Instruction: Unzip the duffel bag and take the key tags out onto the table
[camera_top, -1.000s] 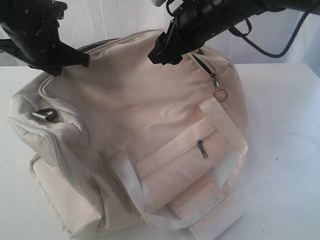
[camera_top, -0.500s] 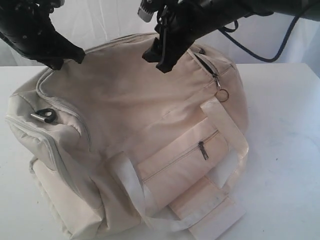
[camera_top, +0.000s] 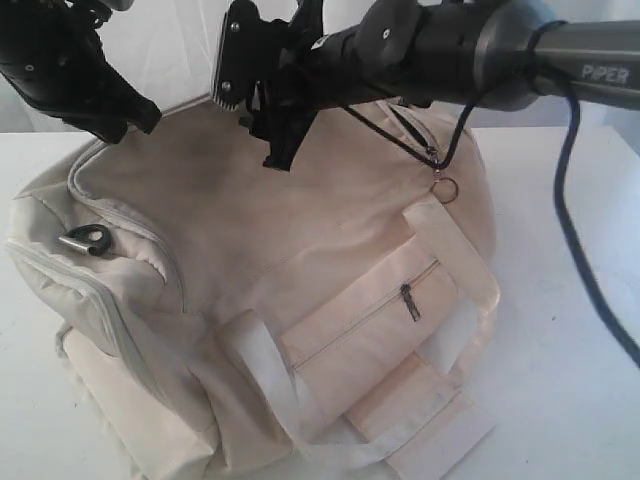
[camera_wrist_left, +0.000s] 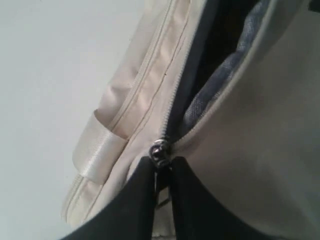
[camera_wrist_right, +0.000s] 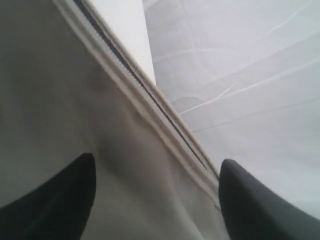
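Note:
The cream duffel bag (camera_top: 300, 220) lies on the white table (camera_top: 570, 300). My left gripper (camera_top: 135, 115) is at the bag's far left top edge, shut on the main zipper pull just behind the metal slider (camera_wrist_left: 160, 150); in the left wrist view the gripper (camera_wrist_left: 162, 167) pinches it. Beyond the slider the zipper gapes, showing blue-grey lining (camera_wrist_left: 220, 45). My right gripper (camera_top: 258, 110) hangs open just above the bag's top panel, its fingers (camera_wrist_right: 55, 195) spread over fabric beside the open zipper's edge (camera_wrist_right: 135, 85). The key tags are hidden.
A front pocket with a zipper pull (camera_top: 405, 300) and pale webbing handles (camera_top: 270, 380) face the camera. A dark D-ring (camera_top: 85, 238) sits at the bag's left end, a metal ring pull (camera_top: 444, 188) at the right. The right arm's cable (camera_top: 580, 250) trails over the table.
The right arm has swung left across the top of the bag, its gripper staying open. The left gripper has risen slightly, still shut, and the bag's left end has shifted with it.

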